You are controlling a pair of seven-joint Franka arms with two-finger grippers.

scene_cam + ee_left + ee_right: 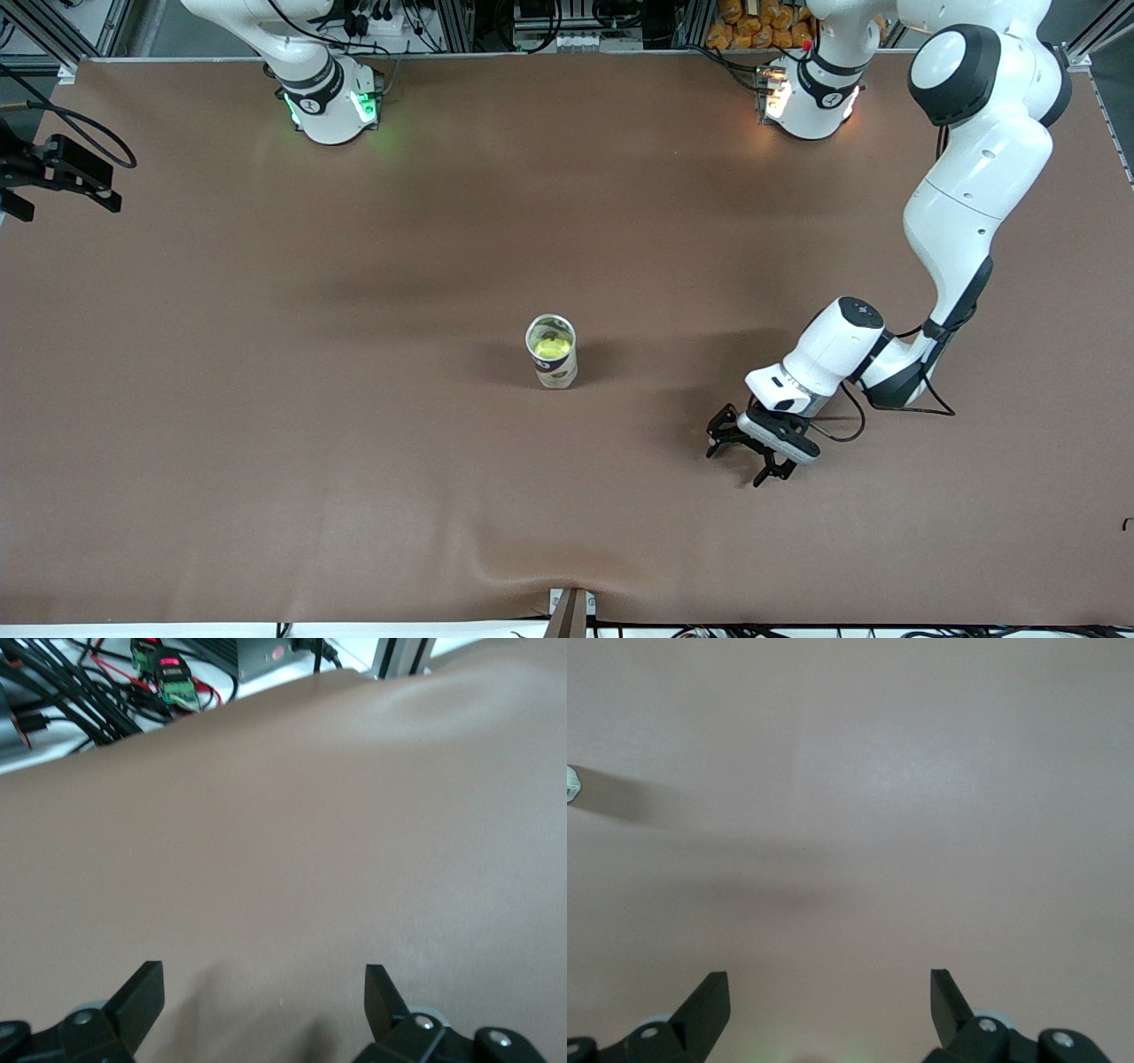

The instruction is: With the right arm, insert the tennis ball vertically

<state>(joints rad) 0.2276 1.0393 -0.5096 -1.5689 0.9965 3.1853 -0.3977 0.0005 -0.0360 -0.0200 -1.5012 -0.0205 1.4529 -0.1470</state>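
A yellow-green tennis ball (551, 347) sits inside an upright open-topped can (557, 369) in the middle of the brown table. My right gripper (830, 979) shows in the right wrist view: it is open, with nothing between its fingers, over bare table. A pale speck at that view's edge may be the can's rim (570, 784). Of the right arm, the front view shows only the base (328, 97) and the gripper. My left gripper (735, 462) hangs low over the table toward the left arm's end, apart from the can, open and empty (264, 973).
My right gripper with its cable juts in at the right arm's end of the table. The brown table cover (567, 532) bulges slightly at the edge nearest the front camera. Cables and electronics (168, 682) lie off the table's edge.
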